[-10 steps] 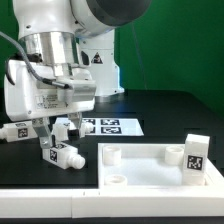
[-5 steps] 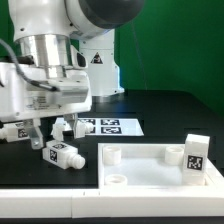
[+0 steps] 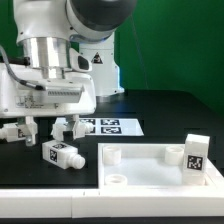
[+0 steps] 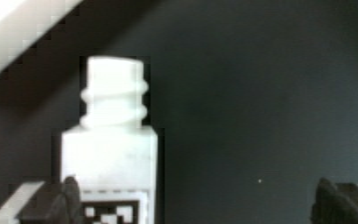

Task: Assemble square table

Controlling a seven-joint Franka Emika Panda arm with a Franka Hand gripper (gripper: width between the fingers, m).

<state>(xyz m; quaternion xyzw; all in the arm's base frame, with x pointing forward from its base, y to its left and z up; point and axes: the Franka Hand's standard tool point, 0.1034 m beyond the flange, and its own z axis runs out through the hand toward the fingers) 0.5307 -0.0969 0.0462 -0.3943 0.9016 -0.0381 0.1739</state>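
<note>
Hovering just over leg [image 3: 60, 153] lying beside square top [image 3: 150, 166], fingers [image 4: 57, 199] hanging wide apart, gripping nothing.

A black counter [image 3: 170, 115] fills most of the exterior view. On it the marker board [image 3: 118, 126] lies flat: a thin white sheet printed with two rows of black-and-white square tags. Its end toward the exterior view's left is hidden from sight. Beyond the marker board, at the far edge of the counter, a plain green backdrop [image 3: 170, 45] stands upright and spans the background. On the near side of the marker board, well apart from it, a white ledge [image 3: 40, 205] runs along the counter's front edge across the whole width of the picture. In the wrist view the counter [image 4: 265, 100] shows as a dark, slightly speckled surface, blurred.
</note>
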